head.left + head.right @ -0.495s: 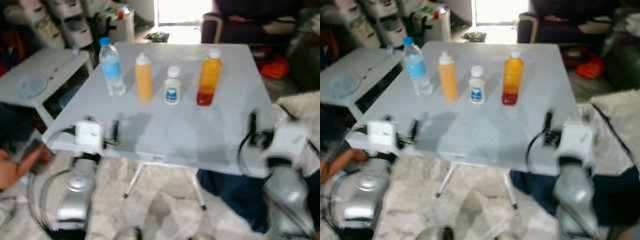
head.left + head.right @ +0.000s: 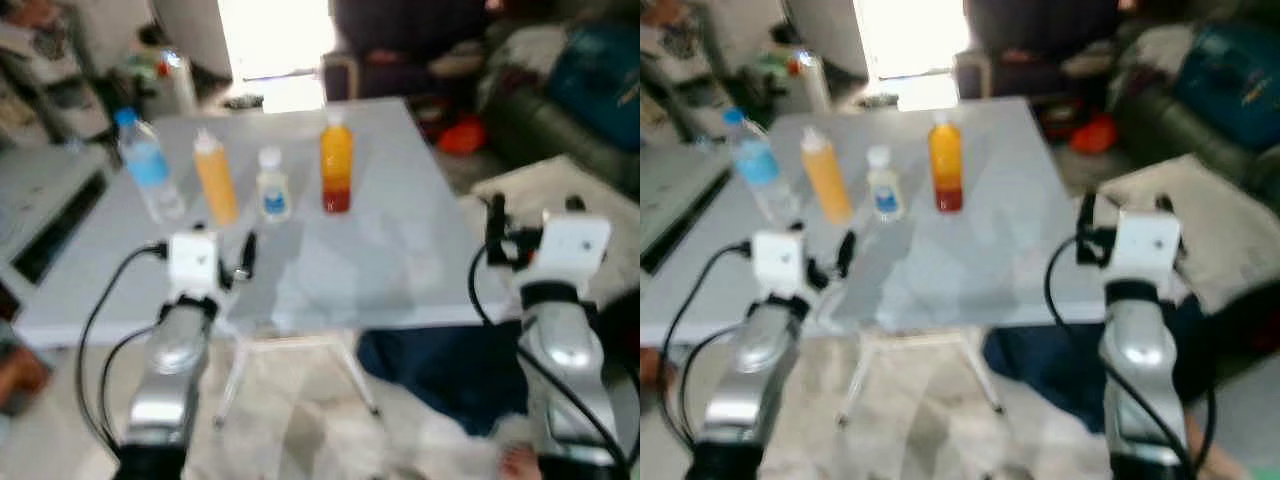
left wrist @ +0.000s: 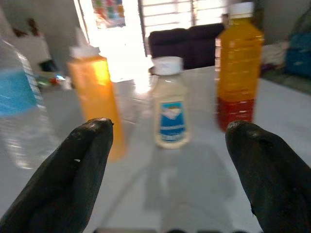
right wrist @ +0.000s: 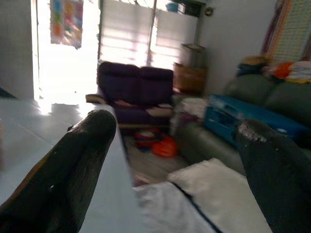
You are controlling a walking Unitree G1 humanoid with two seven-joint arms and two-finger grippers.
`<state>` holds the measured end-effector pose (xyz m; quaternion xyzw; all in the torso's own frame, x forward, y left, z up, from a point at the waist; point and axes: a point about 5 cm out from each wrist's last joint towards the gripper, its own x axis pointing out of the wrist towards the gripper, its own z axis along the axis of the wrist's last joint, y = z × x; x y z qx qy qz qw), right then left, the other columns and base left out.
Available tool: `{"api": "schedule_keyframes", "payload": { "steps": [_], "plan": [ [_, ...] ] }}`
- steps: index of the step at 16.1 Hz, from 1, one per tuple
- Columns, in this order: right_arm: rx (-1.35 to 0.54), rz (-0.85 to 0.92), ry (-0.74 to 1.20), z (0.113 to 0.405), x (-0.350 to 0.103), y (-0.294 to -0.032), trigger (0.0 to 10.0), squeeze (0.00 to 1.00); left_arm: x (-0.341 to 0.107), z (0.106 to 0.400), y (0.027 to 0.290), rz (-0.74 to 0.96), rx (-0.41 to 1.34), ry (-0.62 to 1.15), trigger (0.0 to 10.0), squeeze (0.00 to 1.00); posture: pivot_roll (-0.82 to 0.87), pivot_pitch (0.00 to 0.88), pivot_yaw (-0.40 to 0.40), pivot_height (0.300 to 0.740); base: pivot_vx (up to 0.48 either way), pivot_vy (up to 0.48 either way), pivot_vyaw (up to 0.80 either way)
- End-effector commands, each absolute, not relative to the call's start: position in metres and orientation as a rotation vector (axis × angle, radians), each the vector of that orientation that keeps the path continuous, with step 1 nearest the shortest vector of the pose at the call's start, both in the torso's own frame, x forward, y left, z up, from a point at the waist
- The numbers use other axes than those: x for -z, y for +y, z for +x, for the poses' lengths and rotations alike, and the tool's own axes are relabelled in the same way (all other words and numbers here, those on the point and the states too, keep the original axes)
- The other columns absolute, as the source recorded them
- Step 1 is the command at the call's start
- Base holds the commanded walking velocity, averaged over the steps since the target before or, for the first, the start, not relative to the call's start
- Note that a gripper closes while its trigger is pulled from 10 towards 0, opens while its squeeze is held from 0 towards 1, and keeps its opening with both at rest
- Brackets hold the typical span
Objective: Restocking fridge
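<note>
The bottles stand upright in a row on the surface: water, orange squeeze, small white, juice. The white one lies dead ahead between my left jaws, spread wide; my right jaws, also spread, hang off the surface's edge, farther away.

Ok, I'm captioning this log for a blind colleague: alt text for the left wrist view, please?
The open left gripper faces a small white bottle on a pale table, flanked by an orange squeeze bottle and a taller juice bottle. A water bottle stands beside them.
</note>
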<state>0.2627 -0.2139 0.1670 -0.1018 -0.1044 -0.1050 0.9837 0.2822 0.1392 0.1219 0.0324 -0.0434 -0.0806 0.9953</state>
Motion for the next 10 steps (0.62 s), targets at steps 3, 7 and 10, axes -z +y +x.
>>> {"api": "schedule_keyframes", "payload": {
  "steps": [3, 7, 10],
  "plan": [
    [0.102, -0.159, -0.175, 0.271, -0.161, -0.191, 10.0, 0.00, -0.116, 0.276, 0.141, 0.081, 0.131, -0.075, 10.0, 0.00, -0.01, 0.012, -0.047, 0.740, 0.000, 0.000, 0.00],
    [0.068, -0.147, -0.180, 0.281, -0.162, -0.180, 10.0, 0.00, -0.117, 0.271, 0.140, 0.071, 0.138, -0.092, 10.0, 0.00, 0.00, 0.017, -0.051, 0.740, 0.000, 0.000, 0.00],
    [0.094, -0.146, -0.189, 0.279, -0.163, -0.183, 10.0, 0.00, -0.121, 0.270, 0.139, 0.062, 0.171, -0.105, 10.0, 0.00, -0.01, 0.028, -0.017, 0.740, 0.394, 0.000, 0.00]
  ]
}}
